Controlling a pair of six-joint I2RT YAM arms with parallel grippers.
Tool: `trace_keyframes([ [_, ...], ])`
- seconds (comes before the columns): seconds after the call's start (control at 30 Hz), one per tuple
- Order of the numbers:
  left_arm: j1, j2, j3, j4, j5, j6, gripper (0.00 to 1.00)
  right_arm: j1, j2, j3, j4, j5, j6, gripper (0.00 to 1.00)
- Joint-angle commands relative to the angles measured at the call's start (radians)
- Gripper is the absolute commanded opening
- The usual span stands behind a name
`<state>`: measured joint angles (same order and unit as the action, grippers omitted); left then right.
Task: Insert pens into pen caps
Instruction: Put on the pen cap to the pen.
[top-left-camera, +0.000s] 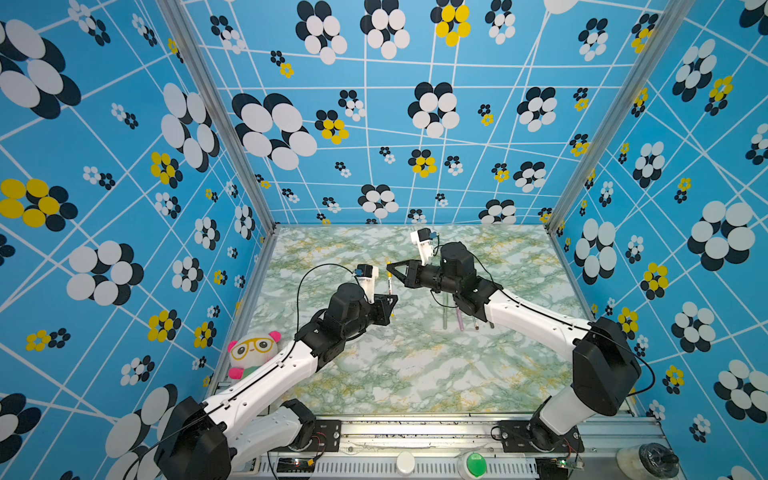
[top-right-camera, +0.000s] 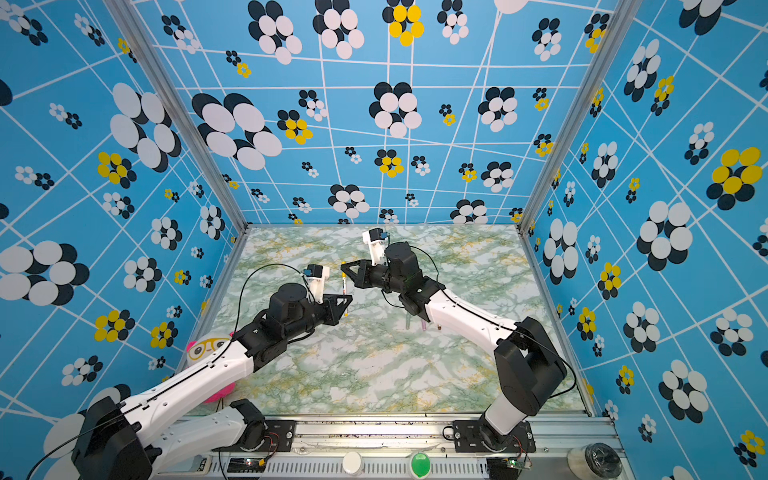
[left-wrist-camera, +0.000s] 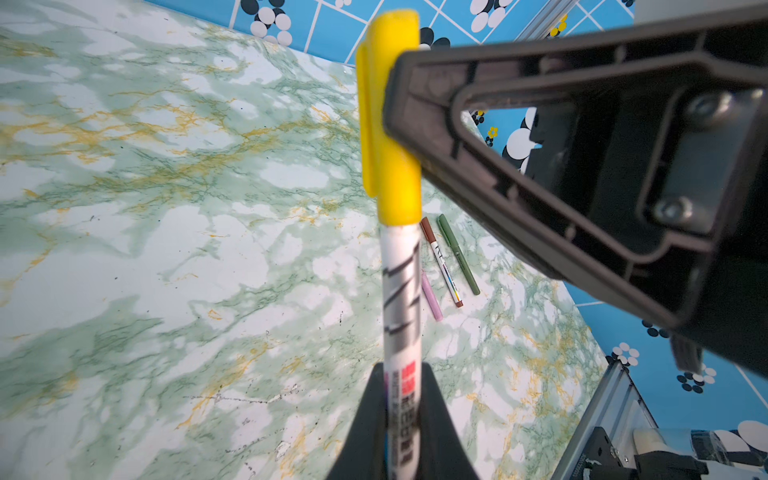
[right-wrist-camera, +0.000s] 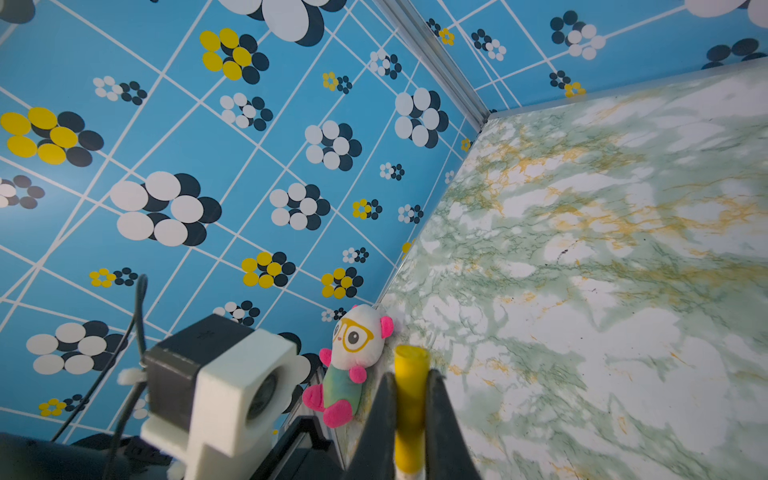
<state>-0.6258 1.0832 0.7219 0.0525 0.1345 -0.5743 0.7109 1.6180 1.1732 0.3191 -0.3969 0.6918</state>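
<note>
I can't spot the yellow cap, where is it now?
Over the middle of the table, in a top view: the right claw pinches the yellow cap, fitted on the white pen the left claw holds.

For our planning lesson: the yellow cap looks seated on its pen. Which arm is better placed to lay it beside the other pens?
Probably the right. The other pens lie under its forearm, and the right gripper grips the yellow cap. The left gripper, shut on the pen, sits farther away.

Plush panda (top-left-camera: 252, 352) at marbled table (top-left-camera: 415, 374) edge.
</note>
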Motion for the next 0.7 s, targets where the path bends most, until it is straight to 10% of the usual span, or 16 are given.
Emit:
trace_keyframes([
  [0.0, 0.031, 0.005, 0.118, 0.121, -0.028, 0.107, 0.0, 0.02, 0.021, -0.02, -0.124, -0.081, -0.01, 0.0],
  [0.67, 0.136, 0.091, 0.298, 0.255, 0.005, 0.167, 0.0, 0.057, 0.043, -0.12, -0.111, -0.084, 0.028, 0.0],
])
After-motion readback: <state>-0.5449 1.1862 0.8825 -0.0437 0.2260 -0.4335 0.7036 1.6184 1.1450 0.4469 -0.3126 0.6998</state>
